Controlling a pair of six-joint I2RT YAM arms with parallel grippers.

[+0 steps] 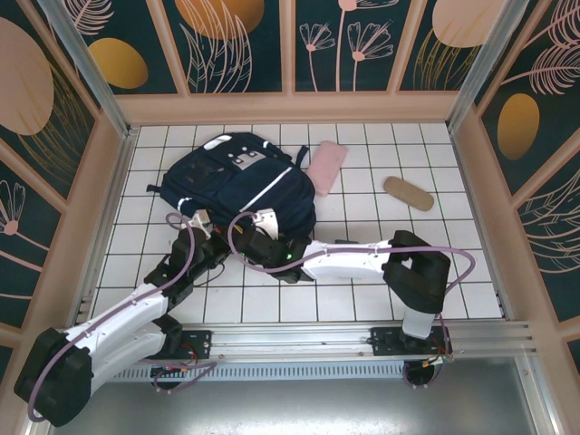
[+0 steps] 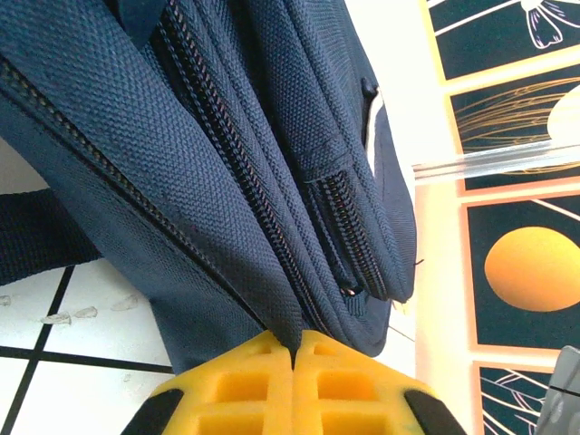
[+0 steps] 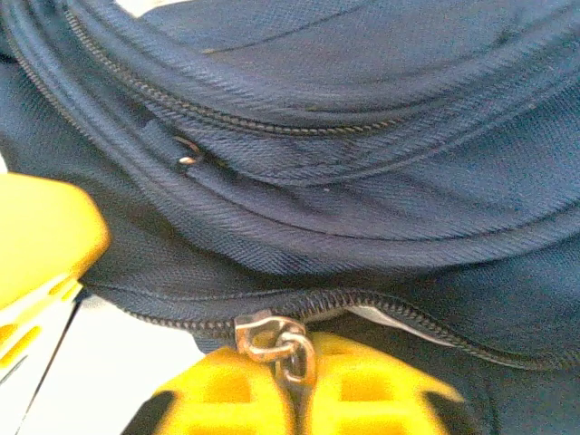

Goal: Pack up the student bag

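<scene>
The student bag (image 1: 237,186), a large navy-blue backpack with a thin white stripe, lies on the white tiled floor at the back left. My left gripper (image 1: 201,223) is at its near left corner, its yellow jaws shut on a fold of the bag's fabric (image 2: 292,333). My right gripper (image 1: 256,234) is at the bag's near edge. Its jaws are shut on the metal zip pull (image 3: 288,349) of the main zip, which gapes a little to the right of the slider.
A pink flat case (image 1: 325,167) lies just right of the bag. A tan oblong pouch (image 1: 409,193) lies further right on the tiles. Wooden walls (image 1: 290,107) close in the floor at back and sides. A metal rail (image 1: 362,333) runs along the near edge.
</scene>
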